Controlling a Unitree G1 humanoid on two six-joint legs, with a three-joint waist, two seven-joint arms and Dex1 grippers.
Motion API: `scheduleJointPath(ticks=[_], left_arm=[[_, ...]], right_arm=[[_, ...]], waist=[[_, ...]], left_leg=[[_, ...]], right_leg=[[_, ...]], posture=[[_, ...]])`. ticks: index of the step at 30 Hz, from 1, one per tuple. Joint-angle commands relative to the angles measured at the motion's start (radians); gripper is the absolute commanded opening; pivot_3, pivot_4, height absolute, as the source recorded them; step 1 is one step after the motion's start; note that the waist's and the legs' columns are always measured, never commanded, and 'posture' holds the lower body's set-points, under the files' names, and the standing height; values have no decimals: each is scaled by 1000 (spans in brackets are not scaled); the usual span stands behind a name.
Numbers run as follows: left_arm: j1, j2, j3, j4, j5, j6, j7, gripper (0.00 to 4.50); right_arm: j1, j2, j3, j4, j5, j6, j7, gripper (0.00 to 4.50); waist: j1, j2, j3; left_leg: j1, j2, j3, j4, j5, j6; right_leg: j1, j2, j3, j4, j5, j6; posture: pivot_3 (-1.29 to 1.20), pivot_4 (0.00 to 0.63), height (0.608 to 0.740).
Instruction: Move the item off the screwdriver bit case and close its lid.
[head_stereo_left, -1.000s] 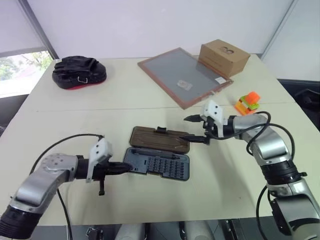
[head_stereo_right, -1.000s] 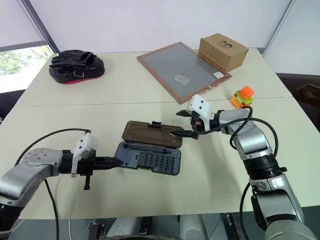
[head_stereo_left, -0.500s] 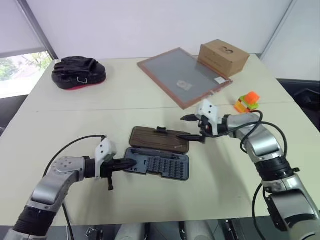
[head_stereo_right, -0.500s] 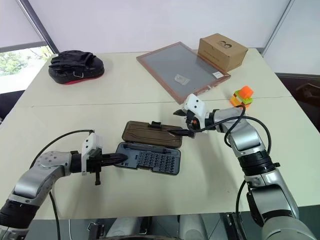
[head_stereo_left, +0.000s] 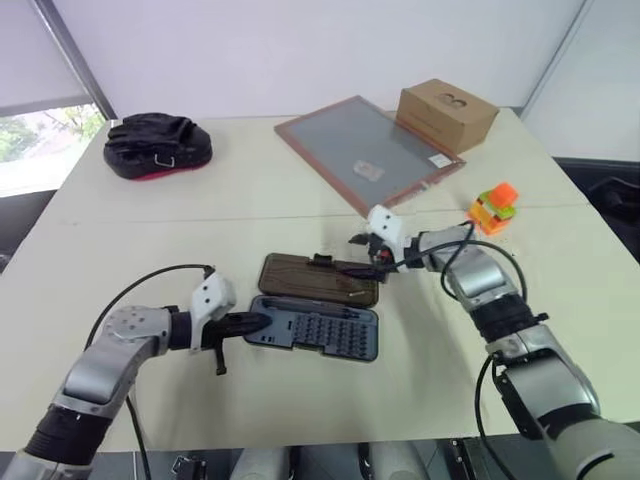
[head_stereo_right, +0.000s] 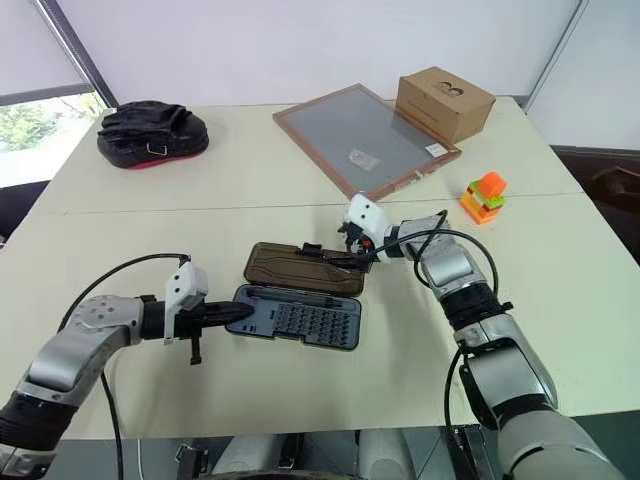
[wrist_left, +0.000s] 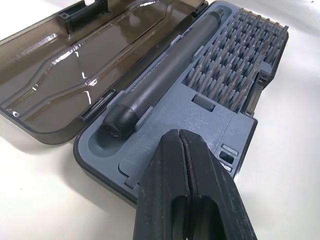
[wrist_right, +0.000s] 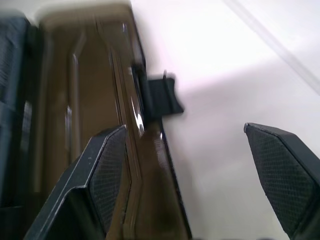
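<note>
The screwdriver bit case lies open mid-table, its grey-blue tray (head_stereo_left: 318, 329) full of bits nearest me and its brown lid (head_stereo_left: 318, 277) flat behind it. The item (head_stereo_left: 494, 206), an orange and green block stack, stands on the table far to the right, apart from the case. My left gripper (head_stereo_left: 262, 322) is shut, with its tip at the tray's left end (wrist_left: 150, 155), beside the dark driver handle (wrist_left: 160, 75). My right gripper (head_stereo_left: 355, 254) is open at the lid's far right edge. One of its fingers (wrist_right: 107, 165) is over the lid (wrist_right: 85, 100), near the black latch tab (wrist_right: 162, 95).
A framed grey board (head_stereo_left: 365, 150) and a cardboard box (head_stereo_left: 447, 113) sit at the back right. A black bag (head_stereo_left: 157, 143) lies at the back left. Bare tabletop (head_stereo_left: 430, 380) surrounds the case.
My right gripper has come down and to the left, from beside the case to the lid's far edge near the latch tab. The left gripper has stayed at the tray's end.
</note>
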Motion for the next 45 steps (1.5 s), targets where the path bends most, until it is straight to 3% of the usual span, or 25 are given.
scheduleJointPath(ticks=[1, 4, 12, 18, 25, 37, 41, 45], left_arm=[[45, 2, -21, 38, 37, 0, 7, 0], [65, -7, -15, 49, 37, -18, 15, 0], [97, -27, -11, 67, 35, -49, 27, 0], [103, -38, -4, 58, 26, -39, 42, 0], [113, -34, -2, 47, 24, -32, 45, 0], [73, -55, 36, 6, -36, 21, 58, 0], [50, -57, 79, -111, -152, 135, 70, 0], [11, 17, 173, -273, -467, 421, 51, 0]], right_arm=[[-31, -6, 22, 45, -42, -28, 19, 3907], [-34, -2, 46, 90, -71, -50, 38, 3907], [-33, 14, 76, 150, -91, -110, 107, 53], [-28, 17, 83, 176, -107, -200, 138, 53], [-54, 6, 42, 150, -148, -375, 30, 53], [98, -100, -45, -380, -97, -216, 15, 53], [133, -117, -44, -429, -114, -214, -8, 53], [145, -113, -38, -412, -121, -237, -43, 53]], waist=[[-2, 1, -1], [-3, 1, -2], [-4, 3, -16], [-4, 3, -20], [-6, 3, -19], [2, 3, -18], [1, -1, -14], [1, -3, -12]], left_leg=[[0, 0, 0, 0, 0, 0], [2, 0, 0, -1, 0, 0], [6, 0, 0, -6, 1, -2], [12, 1, 0, -8, 1, -2], [20, 1, 0, -11, 1, -2], [17, 1, -1, -11, 1, -2], [16, 1, -1, -11, 1, -2], [1, 1, -1, -8, 2, -3]], right_leg=[[0, 0, 0, 0, 0, 0], [1, 0, 0, 0, 0, 0], [3, 0, 0, -1, -1, -1], [8, 1, 0, -1, -2, -3], [14, 1, 0, -1, -4, -4], [13, 0, 0, -2, -4, -3], [12, 0, 0, -1, -5, -3], [-3, 0, 0, 0, -4, -3]], posture=[[0, 150, 740], [0, 150, 740], [0, 150, 740], [0, 150, 740], [0, 150, 740], [0, 150, 740], [0, 150, 740], [0, 150, 740]])
